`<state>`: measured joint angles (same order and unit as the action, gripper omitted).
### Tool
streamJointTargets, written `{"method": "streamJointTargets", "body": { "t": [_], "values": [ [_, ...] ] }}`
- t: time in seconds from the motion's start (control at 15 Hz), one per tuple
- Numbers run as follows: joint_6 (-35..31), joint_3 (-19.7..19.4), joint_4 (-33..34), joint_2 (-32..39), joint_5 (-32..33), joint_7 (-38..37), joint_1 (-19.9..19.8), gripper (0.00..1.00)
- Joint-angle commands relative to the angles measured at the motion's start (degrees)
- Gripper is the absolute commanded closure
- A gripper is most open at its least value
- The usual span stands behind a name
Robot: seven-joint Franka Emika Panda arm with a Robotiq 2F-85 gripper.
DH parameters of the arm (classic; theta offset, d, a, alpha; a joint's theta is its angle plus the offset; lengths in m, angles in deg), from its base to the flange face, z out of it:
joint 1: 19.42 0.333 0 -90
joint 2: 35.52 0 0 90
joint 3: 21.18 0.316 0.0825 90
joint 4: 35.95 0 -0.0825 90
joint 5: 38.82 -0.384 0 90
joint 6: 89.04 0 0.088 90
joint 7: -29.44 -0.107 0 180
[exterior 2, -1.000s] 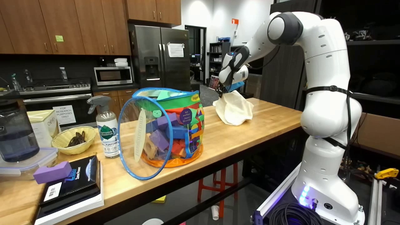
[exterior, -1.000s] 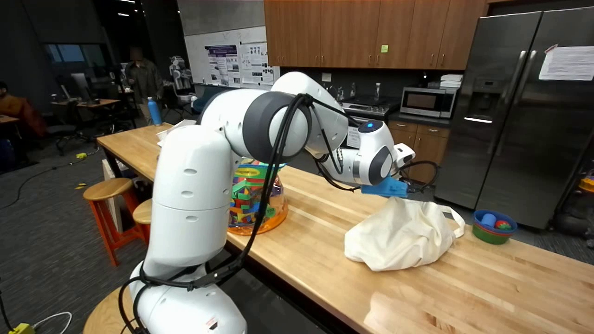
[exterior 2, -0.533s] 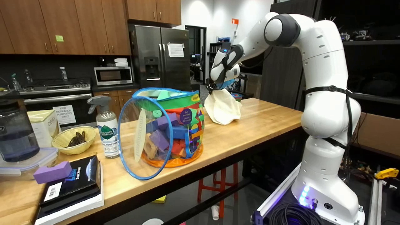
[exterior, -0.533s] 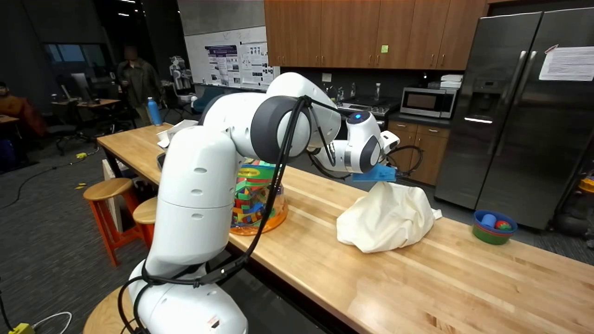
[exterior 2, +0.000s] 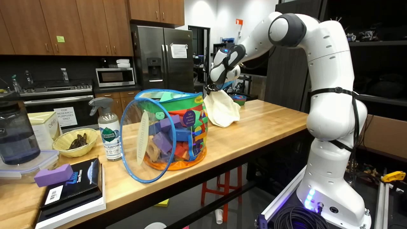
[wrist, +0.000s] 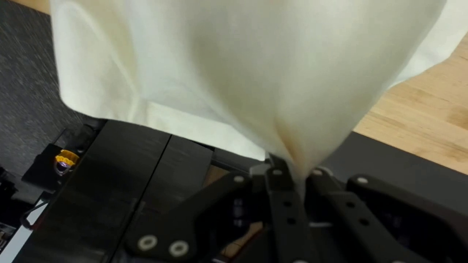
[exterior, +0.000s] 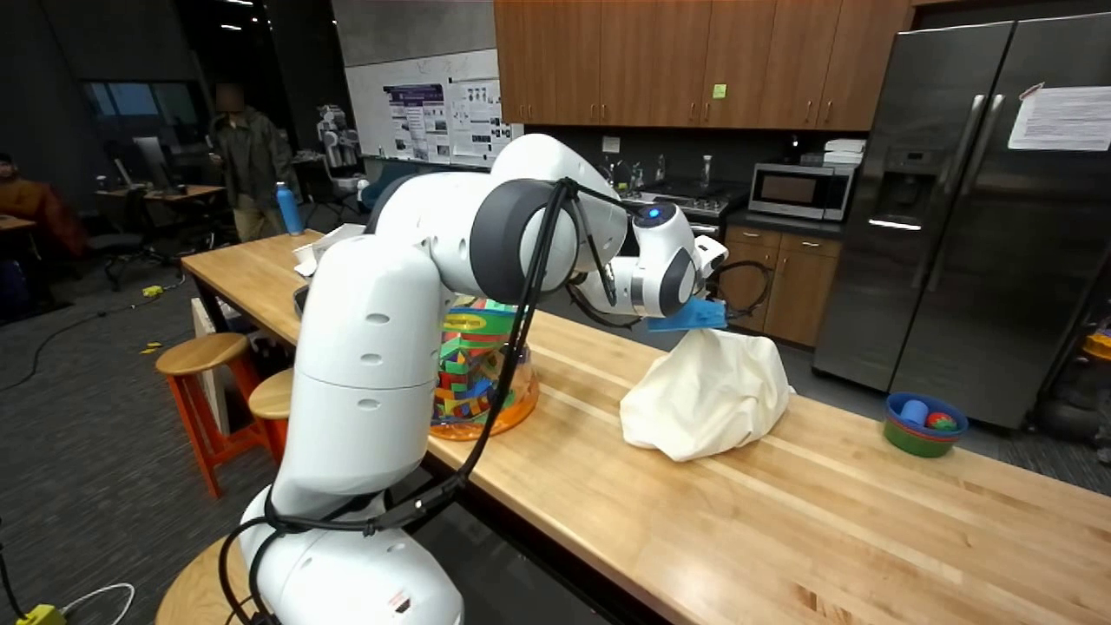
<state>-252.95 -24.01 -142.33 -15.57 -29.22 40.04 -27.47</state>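
Above the wooden tabletop (exterior: 868, 547): cream cloth (exterior: 707, 395) hung from a single pinch

Grip and load. The jaws of the gripper (wrist: 299, 178) are drawn together, with only a narrow gather of fabric between the fingertips (wrist: 278, 171). From that point the cloth spreads and hangs in loose folds — broadest below the pinch — in both exterior views; the lowest folds rest on the wood.

Handling. With a hold this small, the fabric would probably swing and twist about the pinch, so slow, smooth travel with a steady wrist seems the sounder practice. Pressure is best held constant, since the thin gather could creep out if the grasp eased. Enough height to prevent the folds from dragging or bunching would also help; the loose outer folds seen in the wrist view are the parts likeliest to catch.

Surroundings. The cloth lies between the clear-walled bin of blocks (exterior 2: 187, 104) and the nested bowls (exterior: 916, 443), apart from both in an exterior view. A generous berth around each — for the hanging folds as much as for the arm (exterior: 347, 408) — appears prudent
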Motion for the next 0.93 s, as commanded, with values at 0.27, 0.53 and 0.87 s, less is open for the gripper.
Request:
{"method": "streamJointTargets", "body": {
  "t": [0.27, 0.53, 0.87],
  "values": [
    [-4.2, 2.7, -4.6, -3.4, -1.4, 3.9, -0.1, 0.99],
    [-6.3, 5.6, -8.4, -5.8, -1.3, 5.5, -1.1, 0.99],
    [-6.1, 4.3, -8.8, -5.0, -0.7, 4.1, 1.0, 0.89]
  ]
}}
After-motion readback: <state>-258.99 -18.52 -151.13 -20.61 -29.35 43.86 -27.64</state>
